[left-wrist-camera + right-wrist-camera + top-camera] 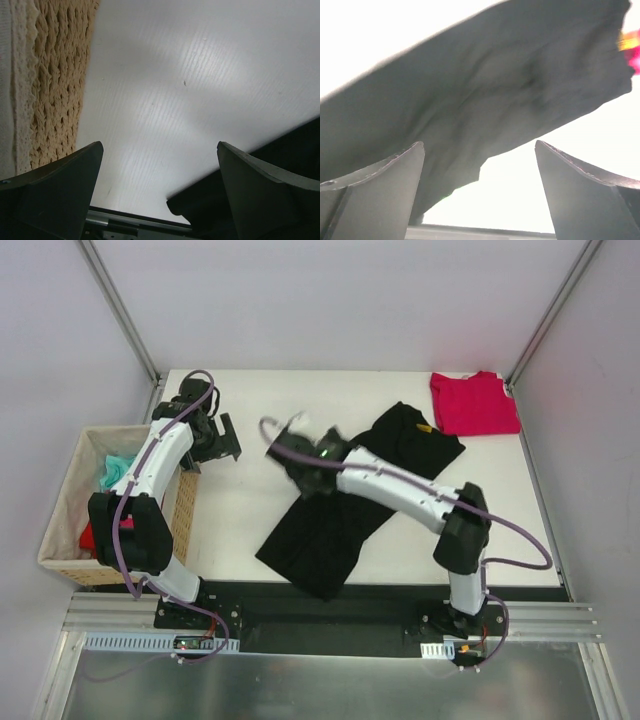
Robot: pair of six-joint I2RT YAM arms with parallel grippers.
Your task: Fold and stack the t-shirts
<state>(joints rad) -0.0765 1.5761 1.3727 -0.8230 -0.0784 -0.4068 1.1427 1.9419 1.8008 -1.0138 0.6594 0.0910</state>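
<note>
A large black t-shirt point(340, 515) lies spread in a long diagonal across the middle of the white table point(240, 500). A red t-shirt point(474, 403) lies folded at the far right corner. My right gripper point(296, 470) hovers over the black shirt's upper left edge, open and empty. In the right wrist view the black t-shirt point(485, 85) fills the space beyond the right gripper point(479, 145), and a bit of the red t-shirt point(634, 55) shows at the edge. My left gripper point(222, 443) is open over bare table beside the basket. The left gripper point(159, 147) holds nothing, with a corner of the black t-shirt point(200, 207) to its right.
A woven tan basket point(185, 505) stands off the table's left edge, holding a teal cloth point(118, 468) and a red cloth point(90, 535). The basket's wall point(55, 85) fills the left of the left wrist view. A metal rail point(330, 615) runs along the near edge.
</note>
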